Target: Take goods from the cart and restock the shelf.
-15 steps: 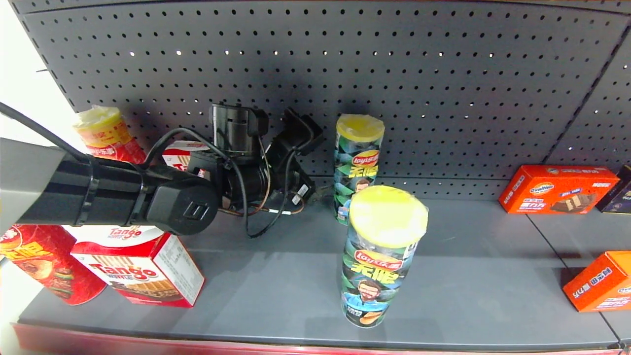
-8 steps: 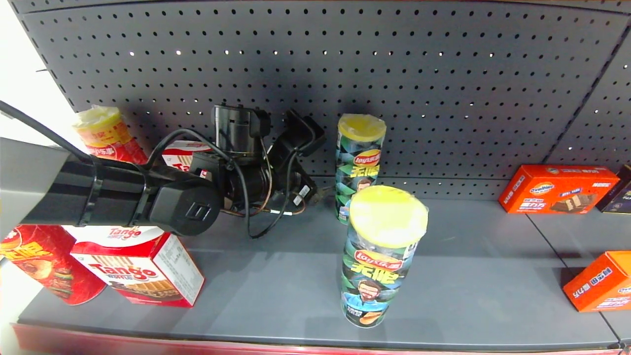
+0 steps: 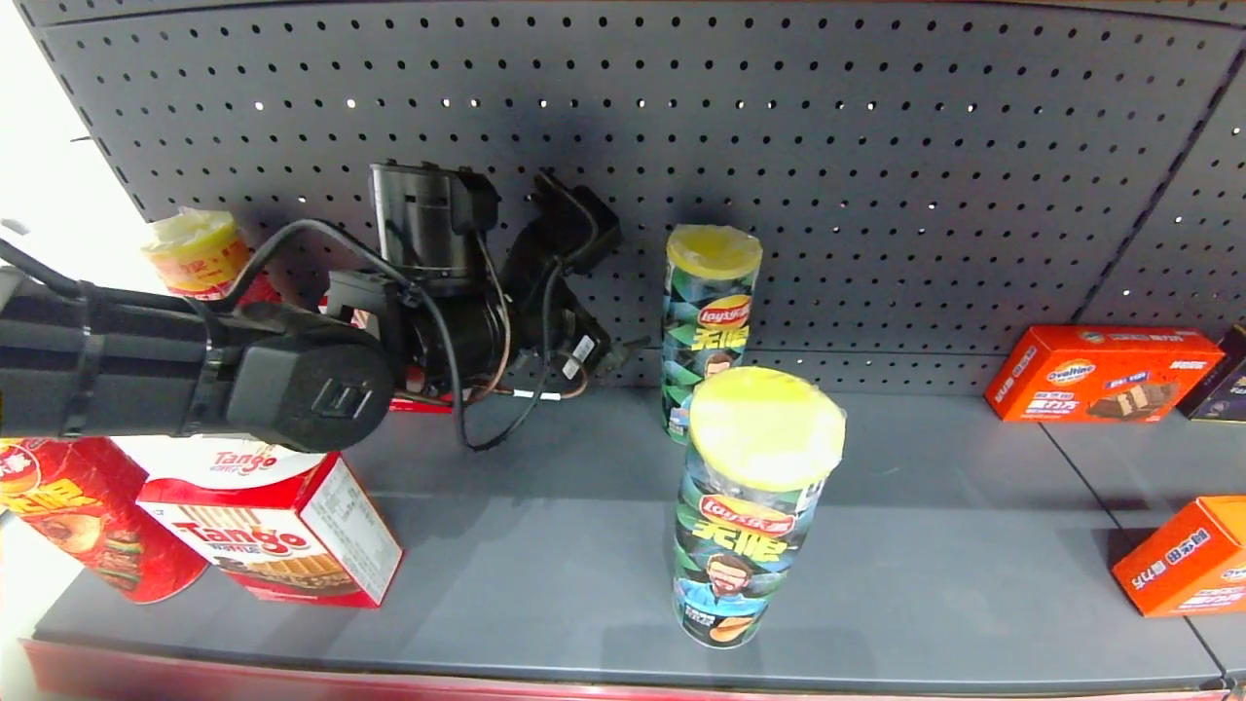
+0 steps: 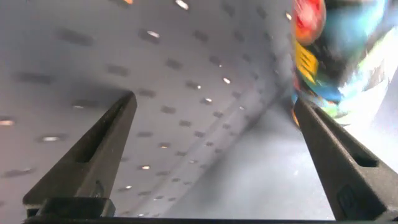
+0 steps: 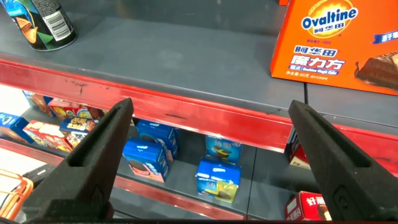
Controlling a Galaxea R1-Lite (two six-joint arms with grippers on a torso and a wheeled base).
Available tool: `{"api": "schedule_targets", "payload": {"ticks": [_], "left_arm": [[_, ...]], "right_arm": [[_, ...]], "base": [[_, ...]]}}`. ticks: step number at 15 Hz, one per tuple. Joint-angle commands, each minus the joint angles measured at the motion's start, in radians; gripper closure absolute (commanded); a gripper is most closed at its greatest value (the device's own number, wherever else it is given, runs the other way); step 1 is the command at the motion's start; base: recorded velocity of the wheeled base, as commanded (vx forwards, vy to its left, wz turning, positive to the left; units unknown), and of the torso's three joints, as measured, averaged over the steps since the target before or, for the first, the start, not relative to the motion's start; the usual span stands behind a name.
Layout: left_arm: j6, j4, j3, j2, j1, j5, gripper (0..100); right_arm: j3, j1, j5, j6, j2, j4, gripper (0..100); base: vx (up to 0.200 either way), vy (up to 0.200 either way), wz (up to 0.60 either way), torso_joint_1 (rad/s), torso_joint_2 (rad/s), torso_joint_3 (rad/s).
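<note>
You had a dark grey pegboard panel (image 3: 876,146) behind a grey shelf (image 3: 545,545) with a red front edge (image 5: 205,106); bright white light (image 3: 39,146) showed past its left end.

Shelf (image 3: 925,545): open room
Bare stretch between front chip can (image 3: 750,506) and orange box (image 3: 1183,570); wafer box (image 3: 282,531) blocks left.

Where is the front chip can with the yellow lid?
In the head view, the front chip can stands upright on the shelf near its front edge, just ahead of the second chip can by the pegboard.
</note>
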Motion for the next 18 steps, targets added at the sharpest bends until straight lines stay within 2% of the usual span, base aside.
{"api": "schedule_targets", "payload": {"ticks": [1,4,7,8,9,12,15,18], "left_arm": [[-0.003,0.005,0.010,-0.086,-0.001,0.001,0],[-0.080,0.003,0.047,-0.205,-0.007,0.007,0],[-0.146,-0.004,0.110,-0.313,-0.050,0.053,0],[-0.160,-0.006,0.134,-0.340,-0.065,0.061,0],[-0.190,-0.011,0.206,-0.420,-0.085,0.070,0],[-0.194,-0.012,0.311,-0.567,-0.099,0.076,0],[-0.195,-0.007,0.472,-0.782,-0.126,0.078,0],[-0.195,0.000,0.593,-0.966,-0.113,0.083,0]], "right_arm": [[0.000,0.000,0.000,-0.001,0.001,0.000,0],[0.000,0.000,0.000,-0.001,0.001,0.000,0],[0.000,0.000,0.000,-0.001,0.001,0.000,0],[0.000,0.000,0.000,-0.001,0.001,0.000,0],[0.000,0.000,0.000,-0.001,0.001,0.000,0],[0.000,0.000,0.000,-0.001,0.001,0.000,0],[0.000,0.000,0.000,-0.001,0.001,0.000,0],[0.000,0.000,0.000,-0.001,0.001,0.000,0]], "base": [[0.000,0.000,0.00,0.000,0.00,0.000],[0.000,0.000,0.00,0.000,0.00,0.000],[0.000,0.000,0.00,0.000,0.00,0.000],[0.000,0.000,0.00,0.000,0.00,0.000],[0.000,0.000,0.00,0.000,0.00,0.000],[0.000,0.000,0.00,0.000,0.00,0.000],[0.000,0.000,0.00,0.000,0.00,0.000],[0.000,0.000,0.00,0.000,0.00,0.000]]}}
